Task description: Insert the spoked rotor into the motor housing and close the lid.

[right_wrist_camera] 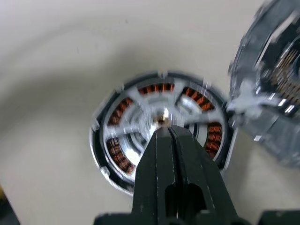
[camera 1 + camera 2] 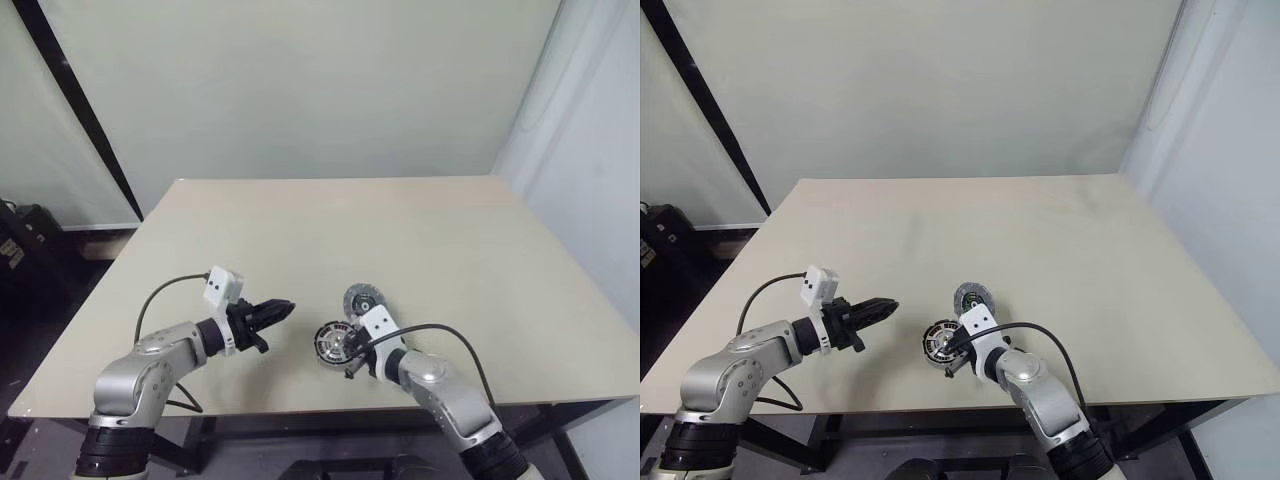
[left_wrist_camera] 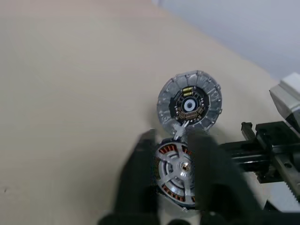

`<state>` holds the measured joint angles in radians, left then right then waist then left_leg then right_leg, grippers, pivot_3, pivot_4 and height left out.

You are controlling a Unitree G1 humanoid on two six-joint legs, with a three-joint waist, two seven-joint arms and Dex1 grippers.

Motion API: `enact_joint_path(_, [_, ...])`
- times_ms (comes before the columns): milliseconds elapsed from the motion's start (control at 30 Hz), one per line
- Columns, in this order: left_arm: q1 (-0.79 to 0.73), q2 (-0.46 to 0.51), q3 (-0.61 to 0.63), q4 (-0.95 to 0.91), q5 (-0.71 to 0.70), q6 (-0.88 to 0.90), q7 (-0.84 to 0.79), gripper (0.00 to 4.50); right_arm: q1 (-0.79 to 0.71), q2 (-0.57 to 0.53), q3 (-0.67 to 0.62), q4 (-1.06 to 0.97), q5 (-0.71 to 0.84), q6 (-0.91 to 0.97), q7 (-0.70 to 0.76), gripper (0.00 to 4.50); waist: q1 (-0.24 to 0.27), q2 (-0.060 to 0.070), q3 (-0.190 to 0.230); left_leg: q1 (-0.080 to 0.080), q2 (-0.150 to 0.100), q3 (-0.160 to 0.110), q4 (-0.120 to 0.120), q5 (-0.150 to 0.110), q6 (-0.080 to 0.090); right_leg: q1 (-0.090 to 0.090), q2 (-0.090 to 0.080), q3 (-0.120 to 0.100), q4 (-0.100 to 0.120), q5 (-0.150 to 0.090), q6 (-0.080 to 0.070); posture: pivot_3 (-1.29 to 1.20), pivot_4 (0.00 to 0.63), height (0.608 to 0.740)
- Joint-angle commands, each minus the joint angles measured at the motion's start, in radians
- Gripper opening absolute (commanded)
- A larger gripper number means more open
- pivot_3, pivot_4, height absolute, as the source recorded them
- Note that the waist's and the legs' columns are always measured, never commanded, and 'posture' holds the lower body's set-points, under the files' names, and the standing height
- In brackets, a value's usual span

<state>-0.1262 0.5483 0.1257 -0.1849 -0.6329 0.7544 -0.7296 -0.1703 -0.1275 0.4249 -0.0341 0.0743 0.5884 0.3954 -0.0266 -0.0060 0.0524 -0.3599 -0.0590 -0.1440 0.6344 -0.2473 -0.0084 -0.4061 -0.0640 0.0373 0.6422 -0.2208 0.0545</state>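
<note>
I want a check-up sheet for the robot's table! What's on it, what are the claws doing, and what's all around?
Surface: beige table, bare apart from the parts.
Job's things: spoked rotor sits in the motor housing, copper windings visible between the spokes; lid lies on the table touching the housing, not yet closed.
Clutter: nothing seen.
Grippers: left gripper open, empty, held apart from the parts; right gripper shut, its tip over the rotor's centre.
Cables: black cable loops from each wrist.
Surroundings: pale wall; dark items on the floor.
</note>
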Motion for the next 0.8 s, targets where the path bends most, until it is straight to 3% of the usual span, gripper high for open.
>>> enact_joint_path(33, [-0.009, 0.001, -0.015, -0.037, 0.001, 0.007, 0.006, 0.02, -0.002, -0.002, 0.025, 0.040, -0.030, -0.026, 0.008, 0.00, -0.001, 0.000, 0.000, 0.000, 0.000, 0.000, 0.000, 0.000, 0.000, 0.001, 0.000, 0.000, 0.000, 0.000, 0.000, 0.00, 0.000, 0.740])
enact_joint_path(467, [-0.015, 0.005, -0.035, 0.007, 0.026, 0.002, -0.008, 0.02, -0.023, -0.023, 0.004, -0.089, -0.029, -0.040, 0.047, 0.00, -0.003, 0.000, 0.000, 0.000, 0.000, 0.000, 0.001, 0.000, 0.000, 0.000, 0.001, 0.000, 0.001, 0.000, 0.000, 0.00, 0.000, 0.740])
enact_joint_path(600, [-0.014, 0.008, -0.051, 0.025, 0.052, -0.011, -0.022, 0.00, -0.064, -0.134, 0.089, -0.188, -0.083, 0.022, 0.131, 0.88, -0.002, 0.000, 0.000, 0.000, 0.000, 0.000, 0.002, 0.000, 0.000, 0.001, 0.001, 0.000, 0.001, 0.000, 0.000, 0.00, 0.000, 0.740])
enact_joint_path(800, [-0.015, 0.008, -0.062, 0.048, 0.074, -0.020, -0.033, 0.00, -0.137, -0.257, 0.161, -0.323, -0.088, 0.158, 0.260, 3.08, -0.002, 0.000, 0.000, 0.000, 0.000, 0.000, 0.003, 0.000, 0.000, 0.001, 0.001, 0.000, 0.001, 0.000, 0.000, 0.00, 0.000, 0.740])
